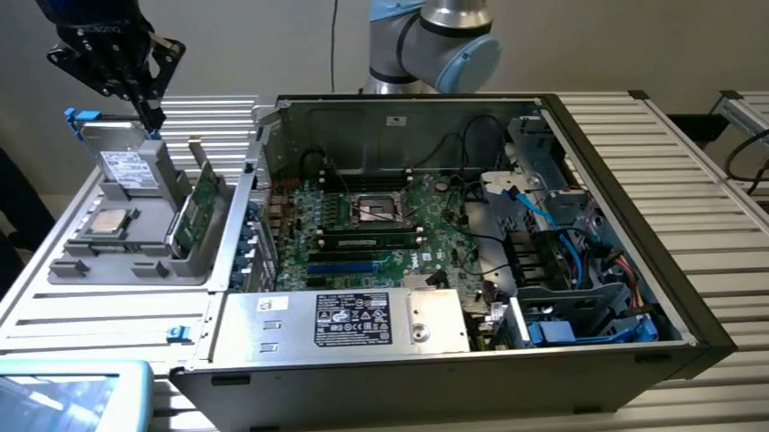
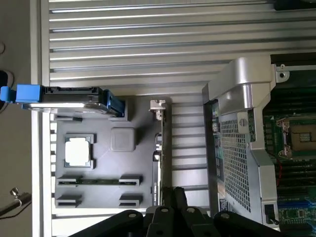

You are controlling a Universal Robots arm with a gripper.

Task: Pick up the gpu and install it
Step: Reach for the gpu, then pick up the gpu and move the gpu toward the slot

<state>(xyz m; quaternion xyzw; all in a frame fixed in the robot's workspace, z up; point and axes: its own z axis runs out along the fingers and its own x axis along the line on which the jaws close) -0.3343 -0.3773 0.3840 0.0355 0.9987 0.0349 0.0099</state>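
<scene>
The gpu (image 1: 197, 212) stands on edge in a slot of the grey parts holder (image 1: 115, 266), green board facing the exterior view's right. My gripper (image 1: 153, 126) hangs high over the gpu's side of the holder, apart from the gpu and holding nothing; its fingers look shut. From the wrist view the gpu (image 2: 165, 148) appears edge-on with its silver bracket (image 2: 157, 106) at one end, and my gripper (image 2: 173, 193) sits over its other end. The open computer case (image 1: 601, 135) lies beside the holder, motherboard (image 1: 360, 225) exposed.
The holder (image 2: 103, 165) also carries a cpu (image 2: 79, 150), a memory stick (image 2: 98, 181) and the blue-tabbed hard drive (image 2: 69, 96). Blue expansion slots (image 1: 348, 265) lie near the power supply (image 1: 360, 319). Cables and drive cages fill the case's right side. Ribbed metal table (image 2: 148, 39) all around.
</scene>
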